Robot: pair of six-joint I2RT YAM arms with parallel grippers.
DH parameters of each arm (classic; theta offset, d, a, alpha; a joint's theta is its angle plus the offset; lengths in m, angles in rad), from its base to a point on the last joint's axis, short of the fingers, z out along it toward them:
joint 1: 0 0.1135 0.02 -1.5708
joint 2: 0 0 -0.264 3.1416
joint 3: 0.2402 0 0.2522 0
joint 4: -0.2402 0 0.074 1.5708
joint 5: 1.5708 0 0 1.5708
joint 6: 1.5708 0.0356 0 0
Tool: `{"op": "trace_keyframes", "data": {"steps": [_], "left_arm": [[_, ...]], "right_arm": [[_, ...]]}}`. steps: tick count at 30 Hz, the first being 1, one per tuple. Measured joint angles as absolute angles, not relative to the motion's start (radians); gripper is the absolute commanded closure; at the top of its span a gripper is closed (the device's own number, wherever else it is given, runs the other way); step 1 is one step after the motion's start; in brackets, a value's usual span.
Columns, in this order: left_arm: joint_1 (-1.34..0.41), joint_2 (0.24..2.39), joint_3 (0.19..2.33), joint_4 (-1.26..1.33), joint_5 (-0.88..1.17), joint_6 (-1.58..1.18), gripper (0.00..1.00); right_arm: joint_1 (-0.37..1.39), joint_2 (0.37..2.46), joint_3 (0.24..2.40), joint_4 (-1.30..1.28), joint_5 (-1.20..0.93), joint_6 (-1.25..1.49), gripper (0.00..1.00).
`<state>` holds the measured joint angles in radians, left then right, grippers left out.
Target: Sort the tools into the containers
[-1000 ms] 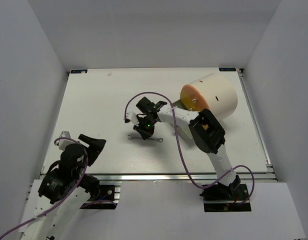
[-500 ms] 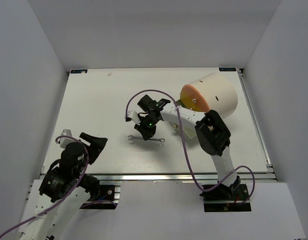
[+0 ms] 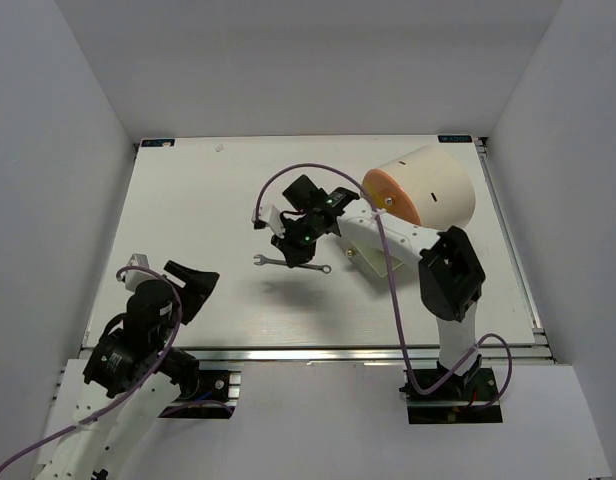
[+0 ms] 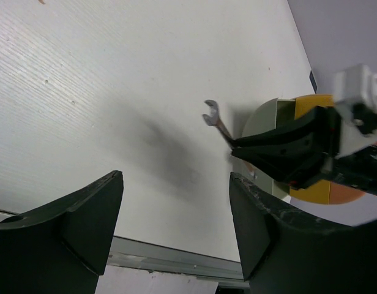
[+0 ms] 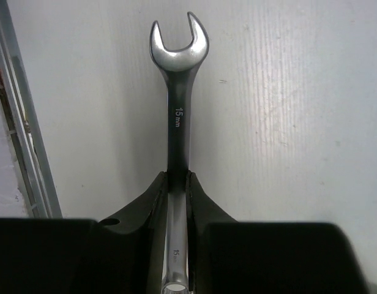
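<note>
My right gripper (image 3: 294,246) was pinching a silver combination wrench (image 3: 292,264) by the middle of its shaft, the two fingers (image 5: 201,208) pressed flat against either side of it. In my right wrist view the wrench (image 5: 177,110) ran straight out from between the fingers, its open end farthest from me and its ring end tucked back between them, with a size stamp on the shaft. From above it lay roughly level, open end to the left and ring end to the right. It hung clear of the white table (image 3: 188,200), over the middle of it, with its shadow lying on the surface just nearer to my bases.

The cream-white drum (image 3: 433,188) lay on its side at the far right of the table, its orange and yellow round face turned toward the centre. The wrench was near that face but apart from it, to its left.

My left gripper (image 3: 188,290) hovered over the near left part of the table with its fingers (image 4: 84,226) spread wide and nothing between them. Its camera looked across the table at the wrench (image 4: 214,119) in my right gripper (image 4: 280,150), the drum (image 4: 262,116) behind them.
</note>
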<state>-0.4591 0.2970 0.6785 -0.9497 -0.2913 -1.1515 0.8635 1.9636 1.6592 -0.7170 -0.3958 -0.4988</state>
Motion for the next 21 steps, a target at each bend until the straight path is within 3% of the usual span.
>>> {"op": "trace_keyframes", "data": {"steps": [9,21], "left_arm": [[-0.459,0.361,0.654,-0.871,-0.26,-1.124,0.2],[-0.459,0.441,0.623,-0.758,-0.202,-1.106,0.21]], "right_arm": [[0.803,1.789,1.604,-0.735,-0.368,-0.502,1.0],[0.533,1.772,1.568,-0.709,-0.364,-0.506,1.0]]}}
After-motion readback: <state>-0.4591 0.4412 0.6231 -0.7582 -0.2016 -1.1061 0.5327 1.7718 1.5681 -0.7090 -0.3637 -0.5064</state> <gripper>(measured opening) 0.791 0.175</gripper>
